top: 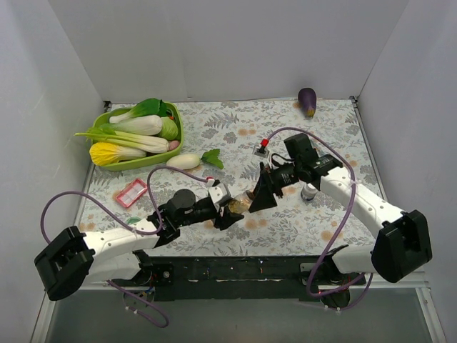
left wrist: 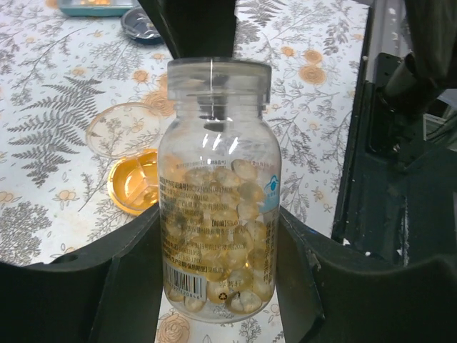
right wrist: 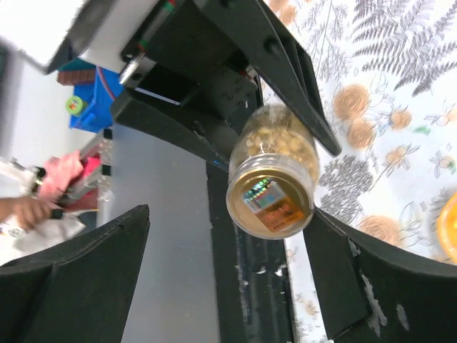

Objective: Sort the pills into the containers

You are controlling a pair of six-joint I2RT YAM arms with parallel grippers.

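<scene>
My left gripper [top: 230, 212] [left wrist: 218, 239] is shut on a clear pill bottle [left wrist: 218, 193] full of yellow softgels, held above the table with its cap pointing at the right arm. The bottle also shows in the top view [top: 240, 204]. My right gripper [top: 258, 194] [right wrist: 228, 214] is open, its fingers either side of the capped end [right wrist: 271, 201], which bears a hologram sticker and lies closer to the right finger. An amber-orange dish [left wrist: 132, 186] and a pale translucent dish [left wrist: 121, 128] sit on the cloth left of the bottle. The amber dish's edge shows in the right wrist view [right wrist: 450, 229].
A green basket [top: 177, 137] of vegetables stands at the back left, a white radish [top: 184, 161] beside it. An eggplant [top: 307, 101] lies at the back right. A pink box [top: 131, 193] and a small bottle [top: 309, 191] are on the floral cloth.
</scene>
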